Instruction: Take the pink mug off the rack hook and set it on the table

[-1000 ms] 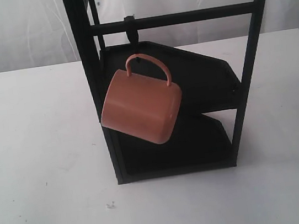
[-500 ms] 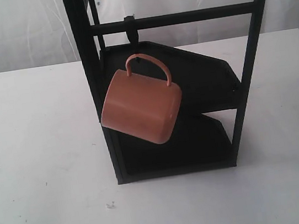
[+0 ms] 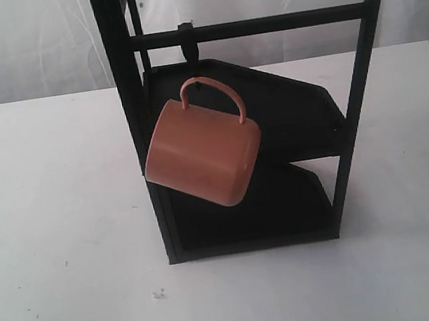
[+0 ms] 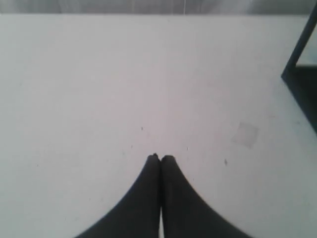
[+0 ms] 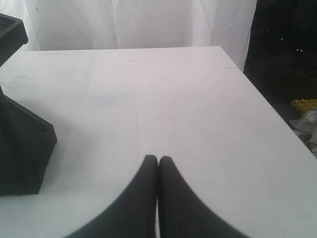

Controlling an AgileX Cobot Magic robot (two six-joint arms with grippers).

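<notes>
Both claws pressed shut, empty: L claw (image 4: 160, 157) and R claw (image 5: 158, 158), each over bare desk (image 3: 56, 230). The pink mug (image 3: 201, 150) hangs by its handle on the rack hook (image 3: 189, 44), beside the rack (image 3: 361, 68)'s left post. Long axis near level, dipping rightward. Neither wrist cam sees it. I judge L arm nearer. Count: 1 mug, 1 hook, 1 rack, 2 claws.

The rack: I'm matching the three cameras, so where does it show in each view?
Exterior view: the rack stands mid-picture, the pink mug hanging on it.
Left wrist view: just a corner of the rack, at the frame's edge.
Right wrist view: the base of the rack, at the frame's edge.
Shared landmark: the white table.
</notes>
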